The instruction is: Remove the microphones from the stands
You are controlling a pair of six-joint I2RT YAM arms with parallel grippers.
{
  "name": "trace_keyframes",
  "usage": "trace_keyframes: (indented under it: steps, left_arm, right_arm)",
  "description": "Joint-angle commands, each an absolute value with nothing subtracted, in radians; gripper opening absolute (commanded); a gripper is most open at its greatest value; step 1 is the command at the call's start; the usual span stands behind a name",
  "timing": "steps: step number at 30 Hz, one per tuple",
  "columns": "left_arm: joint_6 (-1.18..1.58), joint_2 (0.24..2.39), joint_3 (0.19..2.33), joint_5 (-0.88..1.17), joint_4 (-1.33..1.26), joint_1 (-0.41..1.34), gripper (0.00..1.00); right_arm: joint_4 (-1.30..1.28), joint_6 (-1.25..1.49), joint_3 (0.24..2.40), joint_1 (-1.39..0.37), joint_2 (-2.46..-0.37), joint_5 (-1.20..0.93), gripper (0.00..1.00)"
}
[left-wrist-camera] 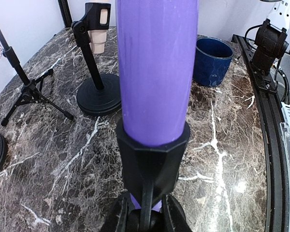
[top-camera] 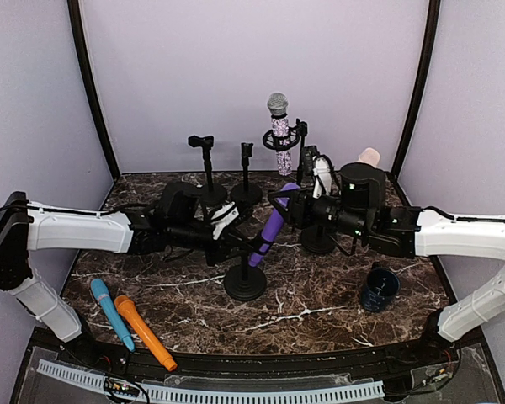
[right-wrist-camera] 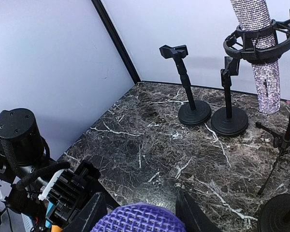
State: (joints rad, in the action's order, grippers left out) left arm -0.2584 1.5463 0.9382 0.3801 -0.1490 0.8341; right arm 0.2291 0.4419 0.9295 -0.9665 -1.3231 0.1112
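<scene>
The left claw [top-camera: 230, 239] is closed tight on the thin stem of the stand [top-camera: 245, 284], just under its clip [left-wrist-camera: 152, 154]. In the left wrist view its fingers [left-wrist-camera: 120, 220] pinch the stem from both sides. The purple microphone [top-camera: 272, 225] sits in that clip, near the middle of the desk [top-camera: 320, 307], tilted so its head leans far and to the right. The right claw [top-camera: 296, 204] is at that head. In the right wrist view its two fingers [right-wrist-camera: 94, 212] stand on either side of the purple mesh, close against it, but I cannot tell whether they press on it.

A blue microphone [top-camera: 109, 313] and an orange microphone [top-camera: 143, 331] lie side by side at the near left edge. Two black stands [top-camera: 206, 168] are at the far side, left of centre. A glittery microphone [top-camera: 279, 126] stands upright in a ring mount just right of them. A blue cup [top-camera: 379, 288] sits at the near right.
</scene>
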Motion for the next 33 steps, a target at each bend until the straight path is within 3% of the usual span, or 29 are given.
trace_keyframes:
  steps: [1,20,33]
  left_arm:
    - [-0.307,1.572,0.957,0.362,-0.124,0.832,0.0]
    - [-0.314,1.601,0.986,0.413,-0.084,0.833,0.0]
    - [-0.327,1.608,0.984,0.399,-0.076,0.833,0.0]
  right_arm:
    - [0.24,0.416,0.957,-0.972,-1.273,0.109,0.32]
    - [0.31,0.411,0.915,-0.857,-1.232,-0.278,0.28]
    - [0.231,0.485,0.958,-0.849,-1.232,-0.142,0.28]
